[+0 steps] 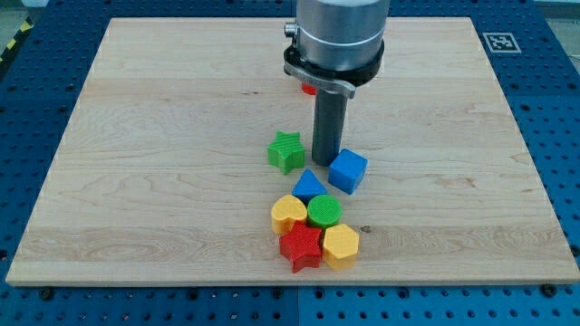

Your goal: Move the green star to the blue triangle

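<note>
Where the dark rod comes down from the grey arm housing (pixel 337 41) onto the wooden board (pixel 163 136), my tip (pixel 325 162) rests between two blocks: the green star (pixel 286 151) lies just to the view's left of it, and the blue cube (pixel 347 171) sits just to its right and slightly lower. There are no jaws to speak of, only the bare rod end, which holds nothing. The blue triangle (pixel 309 186) lies just below my tip, close to the green star's lower right but with a thin gap between them, and near the blue cube's left side. Below the triangle is a tight cluster: a yellow heart (pixel 288 214) and a green cylinder (pixel 324 212) side by side, with a red star (pixel 301 246) and a yellow hexagon (pixel 341 245) beneath them. A small red block (pixel 308 89) peeks out behind the arm housing, its shape hidden.
</note>
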Available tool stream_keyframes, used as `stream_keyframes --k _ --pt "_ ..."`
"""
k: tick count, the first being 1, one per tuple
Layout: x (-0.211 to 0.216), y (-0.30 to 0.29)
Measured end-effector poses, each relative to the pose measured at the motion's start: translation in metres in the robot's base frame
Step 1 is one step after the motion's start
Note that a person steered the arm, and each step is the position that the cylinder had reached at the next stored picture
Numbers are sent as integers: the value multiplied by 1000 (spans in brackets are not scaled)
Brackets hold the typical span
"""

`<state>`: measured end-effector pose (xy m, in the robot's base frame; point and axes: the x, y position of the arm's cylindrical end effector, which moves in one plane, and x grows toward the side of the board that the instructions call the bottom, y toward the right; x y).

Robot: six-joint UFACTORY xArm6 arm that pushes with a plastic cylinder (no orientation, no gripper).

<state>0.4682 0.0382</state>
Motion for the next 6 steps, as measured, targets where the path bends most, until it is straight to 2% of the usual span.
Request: stream_keyframes --k 1,3,5,6 --pt "-15 10" --pt "27 12" --pt "-39 1" --pt "-41 -47"
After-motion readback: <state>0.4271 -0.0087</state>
